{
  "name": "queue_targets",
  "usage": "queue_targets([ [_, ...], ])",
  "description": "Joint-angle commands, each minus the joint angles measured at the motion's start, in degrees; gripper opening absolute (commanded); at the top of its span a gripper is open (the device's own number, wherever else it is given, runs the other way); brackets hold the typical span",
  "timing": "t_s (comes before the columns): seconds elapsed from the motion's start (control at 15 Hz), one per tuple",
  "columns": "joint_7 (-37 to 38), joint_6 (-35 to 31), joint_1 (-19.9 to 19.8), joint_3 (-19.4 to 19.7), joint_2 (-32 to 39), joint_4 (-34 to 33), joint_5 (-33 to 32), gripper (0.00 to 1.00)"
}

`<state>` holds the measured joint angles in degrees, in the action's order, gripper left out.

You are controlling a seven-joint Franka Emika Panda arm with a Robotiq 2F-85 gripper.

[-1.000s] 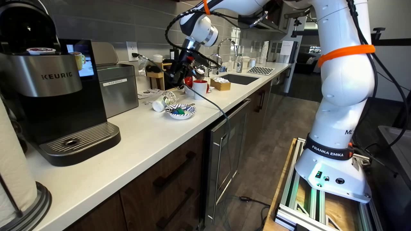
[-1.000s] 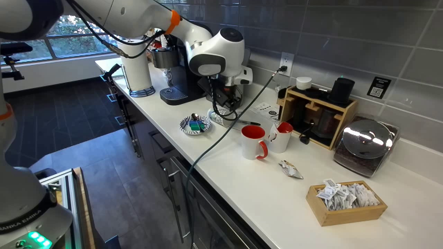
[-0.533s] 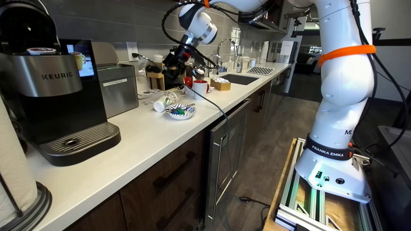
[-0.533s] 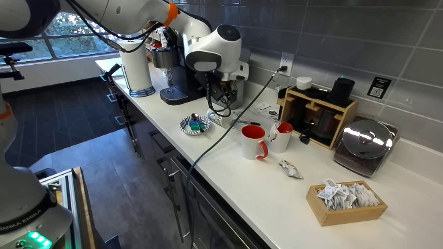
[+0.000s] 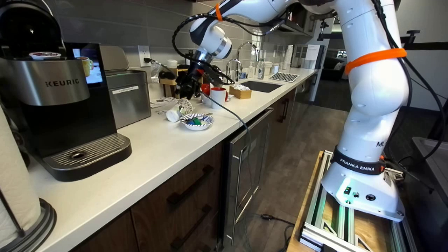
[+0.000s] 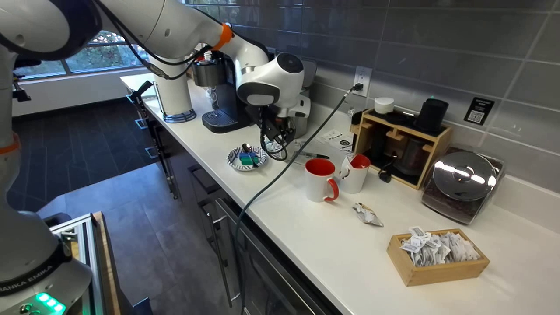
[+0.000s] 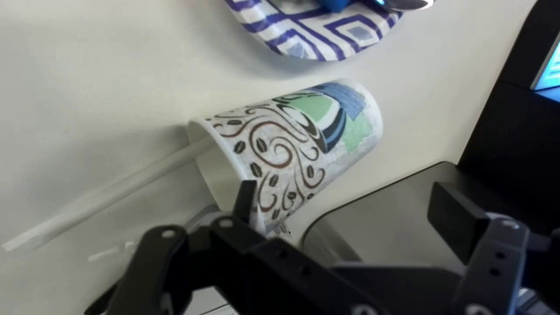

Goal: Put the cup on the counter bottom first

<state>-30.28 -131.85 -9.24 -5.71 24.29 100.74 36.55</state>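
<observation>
tapered white paper cup (image 7: 284, 151) has brown swirls, dark bean prints, green and blue patches; long smooth counter (image 5: 150, 150) is plain white, flat wooden cabinet fronts (image 5: 154, 217) dark brown. shallow round white bowl (image 7: 302, 39) carries purple-blue diamonds. red-handled white mug (image 6: 316, 186) is red inside too, jointed two-finger gripper (image 7: 350, 210) black.

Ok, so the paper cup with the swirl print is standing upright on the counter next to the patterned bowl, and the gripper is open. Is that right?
Not quite: the paper cup is lying on its side, not upright, as the wrist view shows. It is on the counter next to the patterned bowl, and the gripper is open.
</observation>
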Motion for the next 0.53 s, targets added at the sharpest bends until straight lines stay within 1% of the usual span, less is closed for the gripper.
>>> queue_targets([
  [0.0, 1.8, -2.1, 0.4, 0.4, 2.0, -0.2, -0.9, 1.0],
  [0.2, 2.1, -3.1, 0.4, 0.1, 3.1, -0.6, -0.8, 1.0],
  [0.27, 2.1, -2.9, 0.3, -0.1, 3.4, -0.8, -0.7, 0.96],
  [0.33, 1.7, -2.0, 0.0, -0.5, 3.5, -1.1, -0.3, 0.75],
  [0.4, 1.7, -1.9, 0.0, -0.7, 3.6, -1.2, -0.1, 0.71],
  [0.47, 1.4, -1.8, -0.2, -1.0, 3.7, -1.4, 0.3, 0.71],
])
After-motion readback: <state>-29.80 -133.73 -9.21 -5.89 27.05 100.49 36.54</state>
